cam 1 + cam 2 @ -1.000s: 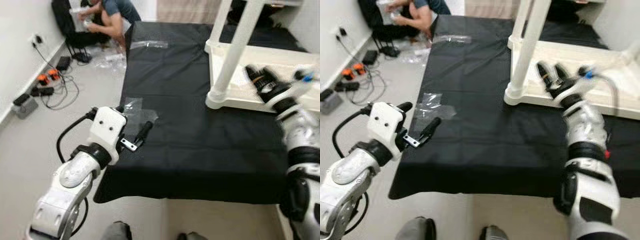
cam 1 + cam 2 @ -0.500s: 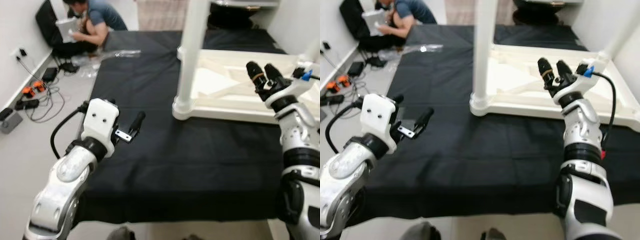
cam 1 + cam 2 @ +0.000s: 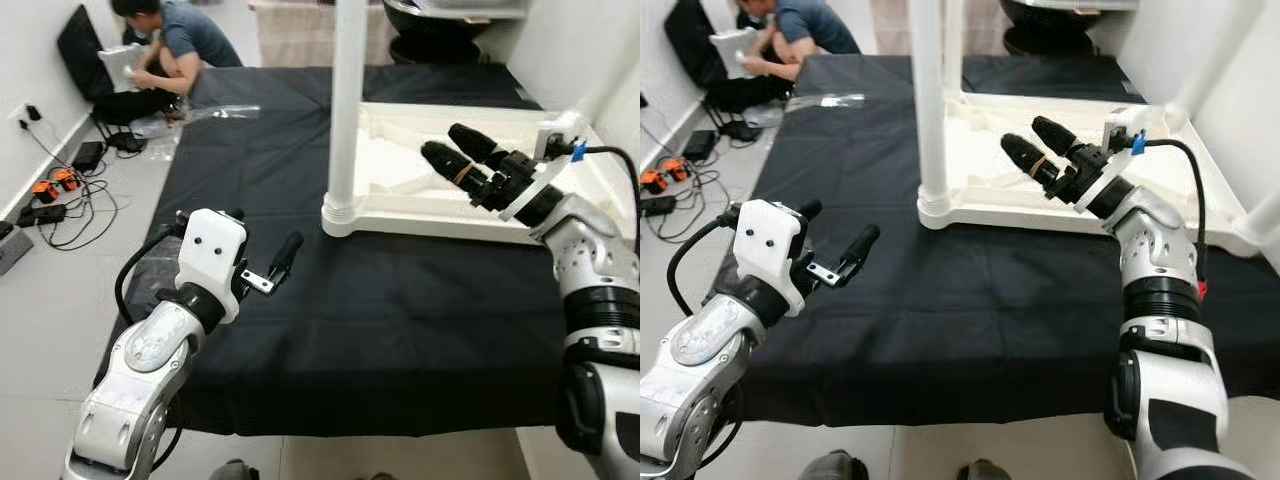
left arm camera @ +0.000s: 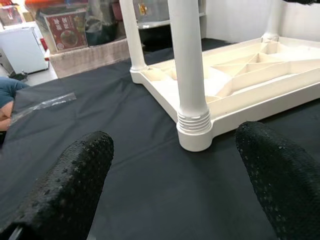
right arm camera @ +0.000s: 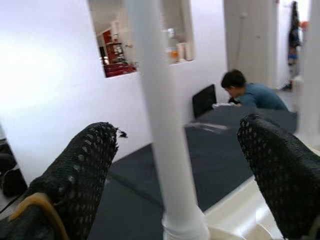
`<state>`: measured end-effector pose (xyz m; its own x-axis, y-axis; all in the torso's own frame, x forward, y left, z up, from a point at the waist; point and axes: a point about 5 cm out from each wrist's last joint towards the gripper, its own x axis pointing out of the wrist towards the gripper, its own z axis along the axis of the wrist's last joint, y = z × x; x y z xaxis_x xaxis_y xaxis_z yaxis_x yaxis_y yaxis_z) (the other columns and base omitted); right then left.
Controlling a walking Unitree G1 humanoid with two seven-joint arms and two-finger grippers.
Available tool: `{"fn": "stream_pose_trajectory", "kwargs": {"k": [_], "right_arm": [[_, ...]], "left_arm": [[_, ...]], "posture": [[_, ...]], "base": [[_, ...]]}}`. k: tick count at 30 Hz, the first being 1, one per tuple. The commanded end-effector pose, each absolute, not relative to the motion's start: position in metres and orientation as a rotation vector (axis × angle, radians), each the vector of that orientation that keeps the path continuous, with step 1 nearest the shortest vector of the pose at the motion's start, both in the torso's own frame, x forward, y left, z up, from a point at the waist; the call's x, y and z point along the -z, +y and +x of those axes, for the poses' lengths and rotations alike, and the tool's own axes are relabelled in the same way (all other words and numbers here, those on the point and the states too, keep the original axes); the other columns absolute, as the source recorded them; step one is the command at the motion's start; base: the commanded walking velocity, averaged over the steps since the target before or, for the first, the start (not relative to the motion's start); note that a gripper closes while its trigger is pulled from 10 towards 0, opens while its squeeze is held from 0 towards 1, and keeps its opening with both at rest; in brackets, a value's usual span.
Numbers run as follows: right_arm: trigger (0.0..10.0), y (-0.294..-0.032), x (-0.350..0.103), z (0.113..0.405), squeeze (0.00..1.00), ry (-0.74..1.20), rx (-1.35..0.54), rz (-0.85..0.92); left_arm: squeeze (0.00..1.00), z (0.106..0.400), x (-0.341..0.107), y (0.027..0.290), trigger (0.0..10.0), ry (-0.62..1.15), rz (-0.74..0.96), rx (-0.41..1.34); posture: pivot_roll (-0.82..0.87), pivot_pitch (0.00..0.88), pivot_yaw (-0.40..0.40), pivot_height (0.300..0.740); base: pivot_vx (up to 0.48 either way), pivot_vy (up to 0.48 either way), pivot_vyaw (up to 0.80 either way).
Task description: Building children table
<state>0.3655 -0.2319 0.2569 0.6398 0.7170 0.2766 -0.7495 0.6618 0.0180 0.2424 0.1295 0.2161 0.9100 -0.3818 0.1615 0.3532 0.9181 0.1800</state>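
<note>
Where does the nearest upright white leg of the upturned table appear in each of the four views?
Left eye view: table leg at top centre, left of the right gripper.
Right eye view: leg left of centre, rising from the table's near corner.
Left wrist view: leg centred between the left gripper's fingers.
Right wrist view: leg centred between the right gripper's fingers.
Shared landmark: ribbed collar at the leg's base.

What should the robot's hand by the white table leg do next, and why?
Probably reach the right gripper a bit further toward the upright white leg and close on it. Its black fingers are open and aimed at the leg, which the right wrist view frames between them, but they are not touching it yet. The left gripper hangs open over the black cloth.
</note>
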Motion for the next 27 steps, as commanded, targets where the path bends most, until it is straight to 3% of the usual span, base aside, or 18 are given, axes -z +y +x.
{"fn": "stream_pose_trajectory", "kwargs": {"k": [1,2,3,4,9,17,27], "right_arm": [[10.0,-0.224,-0.264,0.367,1.00,-0.273,-0.884,0.133],[10.0,-0.215,-0.269,0.372,0.73,-0.285,-0.878,0.094],[10.0,-0.215,-0.269,0.372,0.73,-0.285,-0.878,0.094],[10.0,-0.209,-0.272,0.377,0.00,-0.291,-0.854,0.062],[10.0,-0.192,-0.274,0.390,0.00,-0.295,-0.754,0.067],[10.0,-0.171,-0.267,0.395,0.00,-0.265,-0.764,0.096],[10.0,-0.164,-0.269,0.404,0.00,-0.248,-0.690,0.094]], "left_arm": [[0.00,0.240,-0.217,0.126,10.0,-0.204,0.134,0.402],[0.00,0.239,-0.217,0.124,10.0,-0.202,0.130,0.411],[0.00,0.239,-0.217,0.124,10.0,-0.202,0.130,0.411],[0.00,0.238,-0.217,0.123,10.0,-0.201,0.130,0.416],[0.00,0.237,-0.217,0.121,10.0,-0.206,0.121,0.416],[0.00,0.234,-0.217,0.116,10.0,-0.215,0.118,0.429],[0.00,0.232,-0.218,0.114,10.0,-0.219,0.114,0.431]], "posture": [[0.10,0.121,-0.043,0.740],[0.10,0.121,-0.046,0.740],[0.10,0.121,-0.046,0.740],[0.10,0.121,-0.046,0.740],[0.10,0.121,-0.049,0.740],[0.10,0.116,-0.053,0.740],[0.09,0.116,-0.060,0.740]], "base": [[0.000,0.000,0.00],[0.000,0.000,0.00],[0.000,0.000,0.00],[0.000,0.000,0.00],[0.000,0.000,0.00],[0.000,0.000,0.00],[0.000,0.000,0.00]]}}
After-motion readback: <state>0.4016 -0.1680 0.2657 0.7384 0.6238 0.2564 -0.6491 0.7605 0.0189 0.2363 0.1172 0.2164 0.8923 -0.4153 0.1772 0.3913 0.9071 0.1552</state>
